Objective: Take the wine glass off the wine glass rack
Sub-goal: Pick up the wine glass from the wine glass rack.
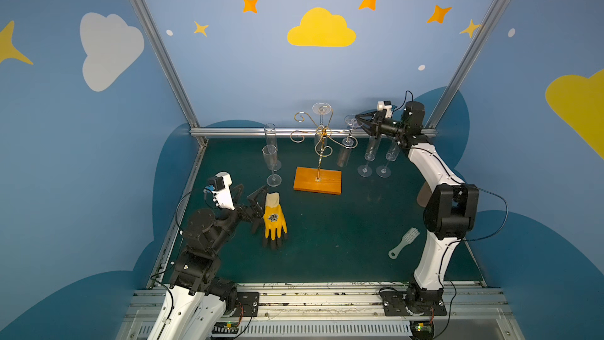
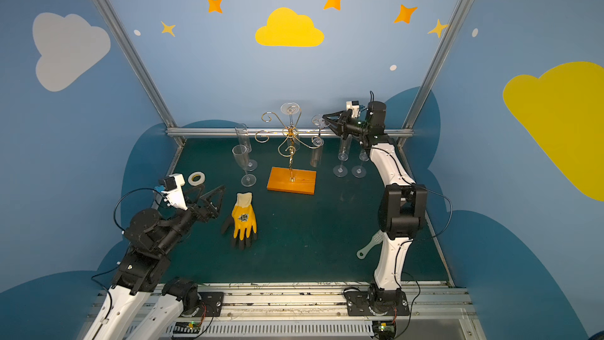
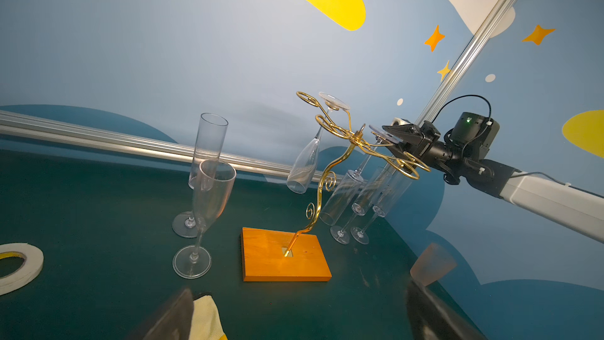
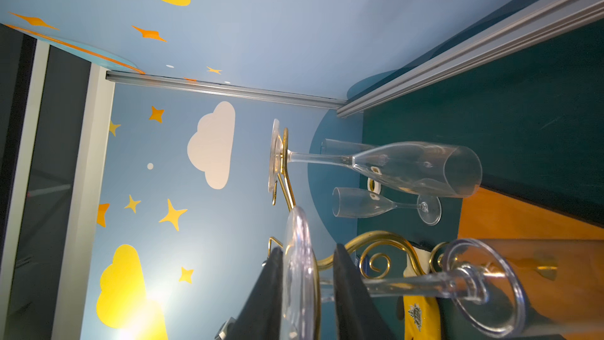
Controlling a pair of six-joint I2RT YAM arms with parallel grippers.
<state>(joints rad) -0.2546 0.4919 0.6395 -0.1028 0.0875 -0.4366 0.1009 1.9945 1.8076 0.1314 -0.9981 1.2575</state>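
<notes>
Up at the rack [image 1: 322, 145], my right hand [image 1: 359, 121] straddles the foot of a glass [image 1: 343, 156] to slide it off, gripping or not I cannot tell; my left hand [image 1: 253, 188] hangs released

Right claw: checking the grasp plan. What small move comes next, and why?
Probably close the right claw on the wine glass foot: its fingers straddle that disc, which hangs on the wine glass rack, with a gap on one side.

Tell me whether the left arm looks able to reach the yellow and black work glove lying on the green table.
Probably yes: the open left gripper hovers right beside the yellow glove, and nothing visible stands between them.
</notes>
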